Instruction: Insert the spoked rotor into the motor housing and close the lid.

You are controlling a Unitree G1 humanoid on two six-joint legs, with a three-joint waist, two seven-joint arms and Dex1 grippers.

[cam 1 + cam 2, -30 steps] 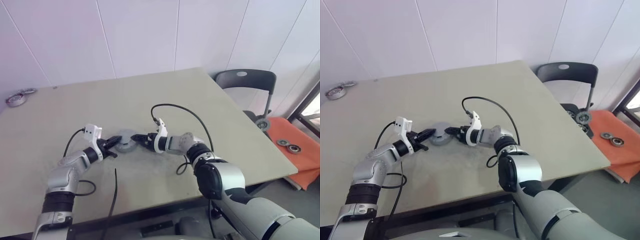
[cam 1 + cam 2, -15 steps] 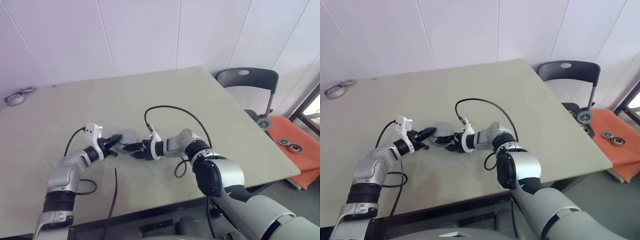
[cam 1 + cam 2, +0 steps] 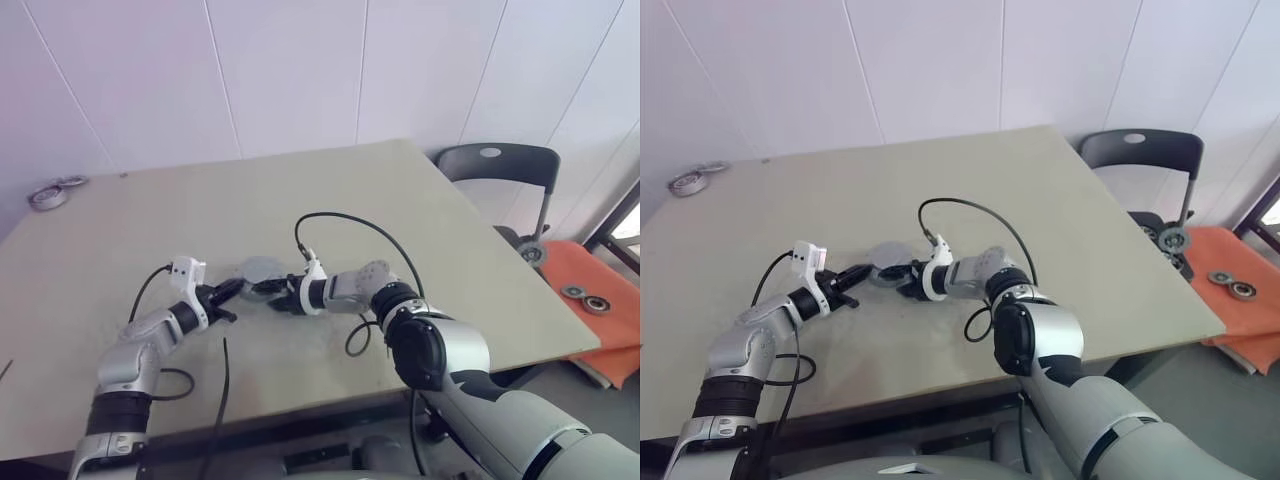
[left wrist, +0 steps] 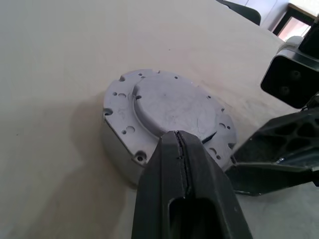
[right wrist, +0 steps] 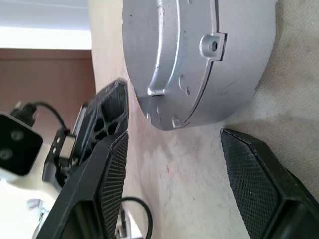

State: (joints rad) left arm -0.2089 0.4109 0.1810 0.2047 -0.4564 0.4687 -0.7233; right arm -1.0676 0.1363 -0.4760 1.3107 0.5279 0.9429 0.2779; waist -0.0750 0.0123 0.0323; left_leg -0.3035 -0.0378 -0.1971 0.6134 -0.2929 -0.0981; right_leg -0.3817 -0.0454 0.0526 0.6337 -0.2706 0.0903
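**Lid on the housing, both grippers at its edge**

The motor housing (image 4: 164,117) lies flat on the surface (image 3: 400,200), well back from the front edge and between the 2 arms. What shows of it is a silvery grey cover with a raised round centre and small holes around its flange; neither copper windings nor the spoked rotor can be seen, so the lid looks to be already on, with the rotor presumably beneath it. Whether the lid is fully seated all round cannot be told.

The left gripper (image 4: 182,149) has its fingers pressed together with nothing between them, its tip resting at the housing's near-left edge. The right gripper (image 5: 174,164) stands with its fingers spread apart, gripping nothing, just beside the housing's right side; the housing's rim lies just beyond the gap between its fingers.

Judged from this, insertion seems done, and only a final press or check of the lid remains.
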